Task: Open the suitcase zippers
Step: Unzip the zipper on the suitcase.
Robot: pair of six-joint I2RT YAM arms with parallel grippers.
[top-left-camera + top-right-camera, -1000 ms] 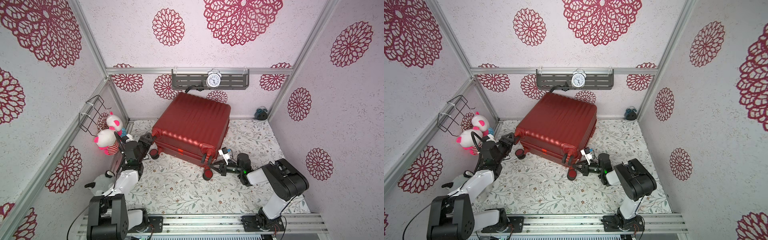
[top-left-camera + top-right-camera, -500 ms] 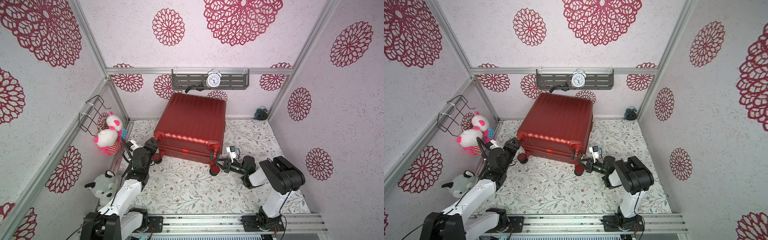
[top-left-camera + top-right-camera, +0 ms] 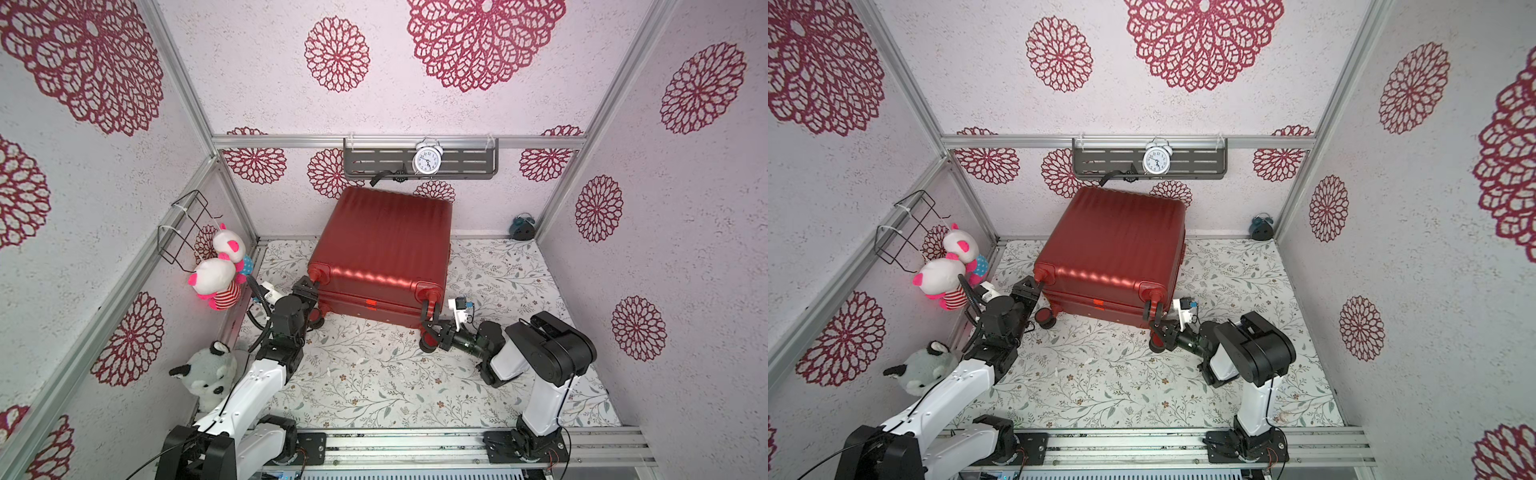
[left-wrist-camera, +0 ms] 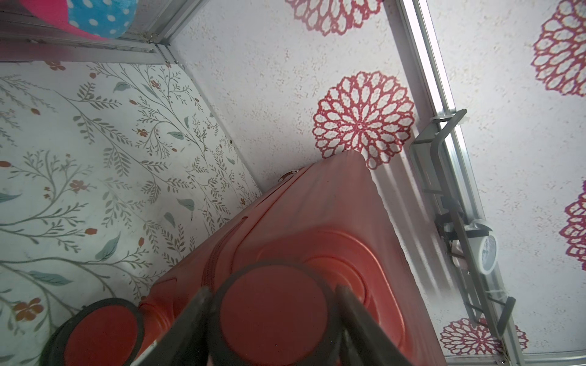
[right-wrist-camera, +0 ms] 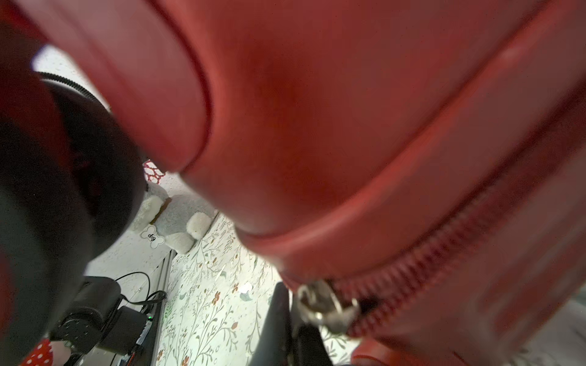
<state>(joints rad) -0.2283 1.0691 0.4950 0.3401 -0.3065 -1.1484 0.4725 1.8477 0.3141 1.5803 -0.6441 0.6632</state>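
The red suitcase [image 3: 386, 245] [image 3: 1117, 245] lies flat near the back wall, with its wheels toward me. My left gripper [image 3: 308, 286] [image 4: 272, 320] is shut on the wheel [image 4: 272, 304] at the upper front left corner, one finger on each side of it. The zippers' red track [image 5: 428, 253] [image 4: 210, 269] runs along the seam. At the front right corner, my right gripper [image 3: 430, 329] [image 5: 293, 332] is shut on the metal zipper pull [image 5: 323, 309], low beside the lower wheel [image 3: 427, 345].
Pink-and-white plush toys [image 3: 216, 274] and a wire basket [image 3: 187, 228] hang on the left wall. A grey plush [image 3: 208, 374] sits at the front left. A shelf with a clock [image 3: 426, 160] is mounted above the suitcase. A small dark object [image 3: 523, 226] rests in the back right corner.
The suitcase has swung from skewed to nearly square with the back wall. Both grippers kept their holds and moved with it, and the left gripper has shifted slightly back toward me.
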